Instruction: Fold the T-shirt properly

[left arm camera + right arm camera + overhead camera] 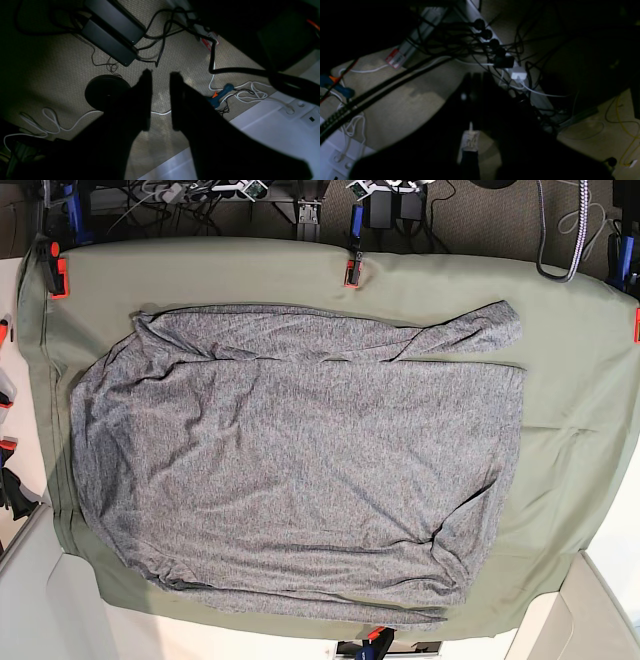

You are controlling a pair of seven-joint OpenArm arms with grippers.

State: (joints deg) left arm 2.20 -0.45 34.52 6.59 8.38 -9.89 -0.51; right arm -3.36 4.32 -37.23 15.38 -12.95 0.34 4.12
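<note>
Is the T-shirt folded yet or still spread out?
Mostly spread: the T-shirt lies flat and wrinkled across the olive table cloth, one sleeve folded along its top.

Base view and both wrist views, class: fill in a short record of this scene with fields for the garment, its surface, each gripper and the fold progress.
garment: heathered grey knit T-shirt, spread flat and wrinkled, one long sleeve lying across its top edge
surface: olive-green table cloth, held by red clamps at its edges
left gripper: jaws apart, holding nothing, over carpeted floor with cables
right gripper: shut, holding nothing, over floor cables
arms in base view: neither visible
fold progress: body not yet folded
</note>
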